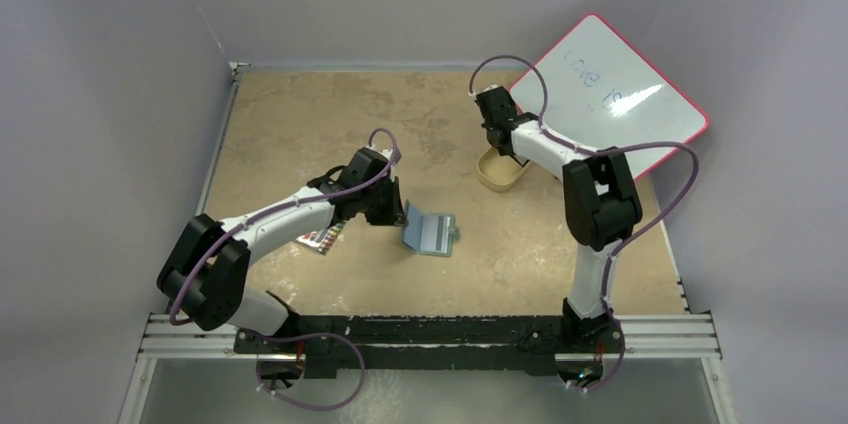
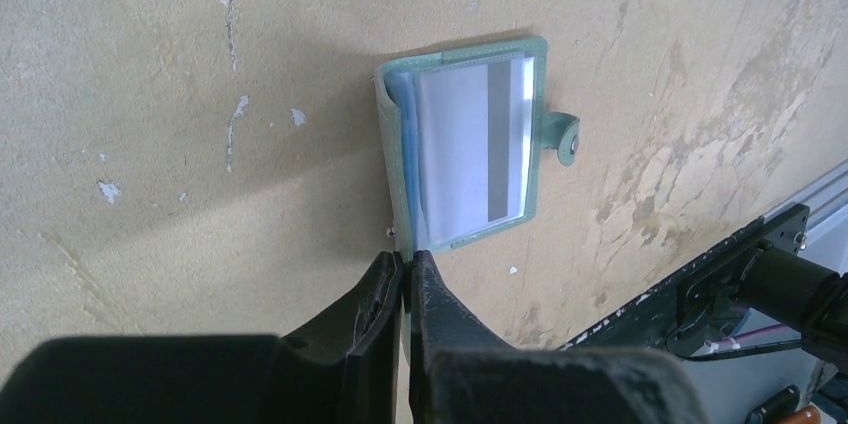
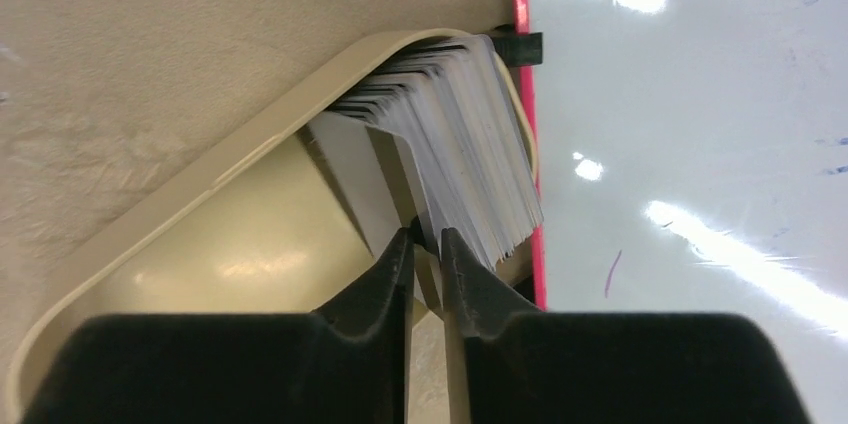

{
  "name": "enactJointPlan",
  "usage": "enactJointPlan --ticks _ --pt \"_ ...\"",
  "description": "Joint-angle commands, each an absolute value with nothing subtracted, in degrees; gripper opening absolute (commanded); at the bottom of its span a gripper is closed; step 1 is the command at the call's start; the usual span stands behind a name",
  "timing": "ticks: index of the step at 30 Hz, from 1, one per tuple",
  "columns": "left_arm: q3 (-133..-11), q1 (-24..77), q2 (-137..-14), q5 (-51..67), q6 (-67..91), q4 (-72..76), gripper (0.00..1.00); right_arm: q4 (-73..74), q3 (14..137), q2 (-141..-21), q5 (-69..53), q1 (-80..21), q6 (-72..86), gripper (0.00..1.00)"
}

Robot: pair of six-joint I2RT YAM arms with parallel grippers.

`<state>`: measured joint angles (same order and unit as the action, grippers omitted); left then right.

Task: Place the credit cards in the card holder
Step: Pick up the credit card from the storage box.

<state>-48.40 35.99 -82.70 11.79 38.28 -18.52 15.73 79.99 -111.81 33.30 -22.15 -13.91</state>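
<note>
The card holder (image 1: 432,232) lies open near the middle of the table (image 1: 300,124), its snap tab on the side away from the left gripper (image 2: 407,262), whose fingers are pressed almost together on the edge of the raised cover flap, holding it up. 1 pale card with a grey stripe (image 2: 470,144) already sits in the exposed sleeve. Well apart, toward the far right, the rest of the credit cards (image 3: 470,154) stand fanned in a tan tray (image 3: 230,169) beside a red-rimmed whiteboard (image 1: 610,84). There the right gripper (image 3: 425,239) is narrowed to a thin slit around the near edge of the fan; whether it has 1 card or several cannot be told. That is the likeliest trouble: with cards packed this tightly, a lift could drag neighbours out or spill the fan over the rim. A thin edge pinch may also let the card swivel on the way across. On the left, the flap is held only at its edge, so a slip could let the cover fall over the sleeve.
</note>
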Motion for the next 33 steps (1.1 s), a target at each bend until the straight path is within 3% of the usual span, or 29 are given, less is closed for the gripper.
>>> enactJointPlan --ticks 1,9,16,25,33 --pt "-48.95 35.54 -80.6 11.34 37.25 -17.63 0.0 19.63 83.44 -106.3 27.93 -22.04 -10.85 0.11" --pt "-49.74 35.59 -79.8 9.09 38.16 -18.64 0.0 25.6 81.98 -101.74 10.48 -22.32 -3.54 0.0" --pt "-46.66 35.59 -78.61 12.16 44.7 -9.69 0.0 25.97 78.62 -91.88 1.94 -22.42 3.62 0.0" --pt "-41.61 35.49 -80.63 13.38 52.37 3.82 0.0 9.59 63.63 -76.43 -17.72 -22.66 20.01 0.0" --pt "-40.52 35.51 -82.99 13.18 52.21 4.26 0.05 -9.67 45.26 -71.17 -24.2 -25.82 37.21 0.0"
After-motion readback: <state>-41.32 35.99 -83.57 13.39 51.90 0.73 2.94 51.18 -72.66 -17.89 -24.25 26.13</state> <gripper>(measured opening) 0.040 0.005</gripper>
